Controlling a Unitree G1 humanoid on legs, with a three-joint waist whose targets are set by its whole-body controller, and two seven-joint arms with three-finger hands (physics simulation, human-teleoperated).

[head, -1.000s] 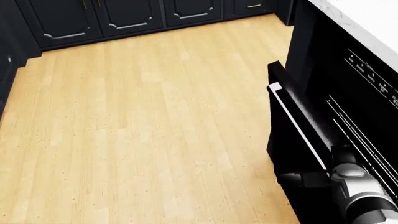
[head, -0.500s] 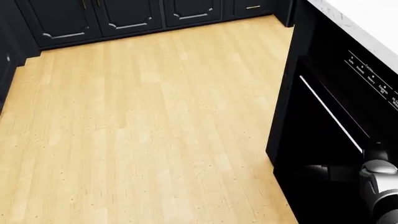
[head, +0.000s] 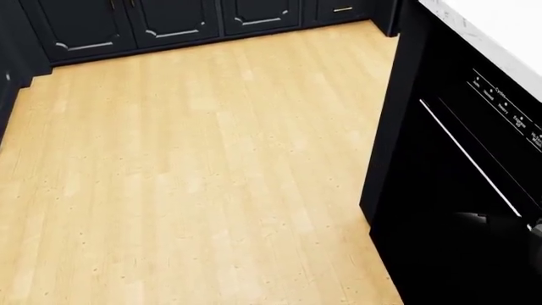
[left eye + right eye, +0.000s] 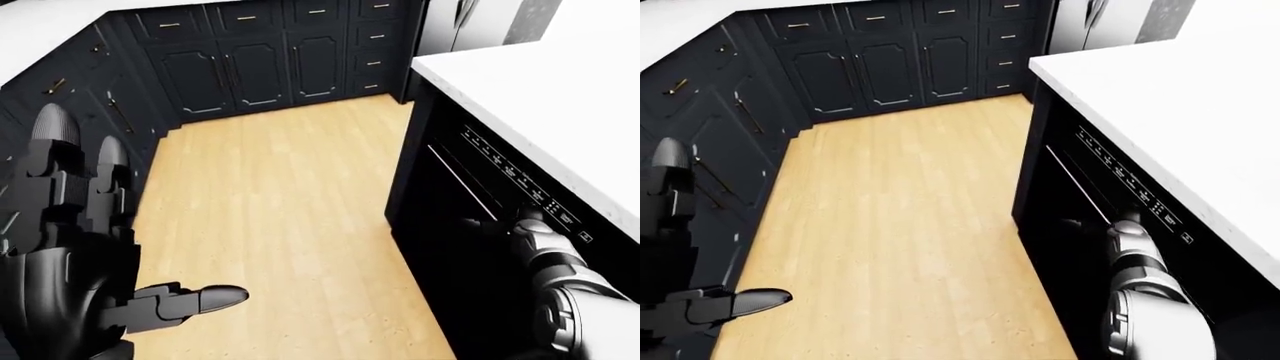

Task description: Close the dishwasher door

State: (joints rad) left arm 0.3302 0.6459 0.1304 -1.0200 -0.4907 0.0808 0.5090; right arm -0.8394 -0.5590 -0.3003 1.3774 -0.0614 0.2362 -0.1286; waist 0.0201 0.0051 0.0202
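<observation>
The black dishwasher door (image 4: 445, 225) stands upright under the white counter (image 4: 560, 97), flush with the cabinet face. Its thin silver handle line (image 3: 466, 155) runs below the control panel (image 4: 510, 176). My right hand (image 4: 488, 223) reaches from the lower right, and its dark fingers lie flat against the door just below the handle, holding nothing. They are hard to make out against the black. In the head view only a faint edge of that hand (image 3: 508, 222) shows. My left hand (image 4: 130, 225) is raised at the left of the left-eye view, fingers spread and empty.
Light wooden floor (image 4: 270, 195) spreads between the dishwasher and dark navy cabinets (image 4: 250, 67) along the top and left of the eye views. A white counter corner (image 4: 40, 37) sits at the top left. A steel fridge (image 4: 1090, 19) stands at the top right.
The door swung from ajar to flush with the cabinet face. My right hand followed it to the right and mostly left the head view.
</observation>
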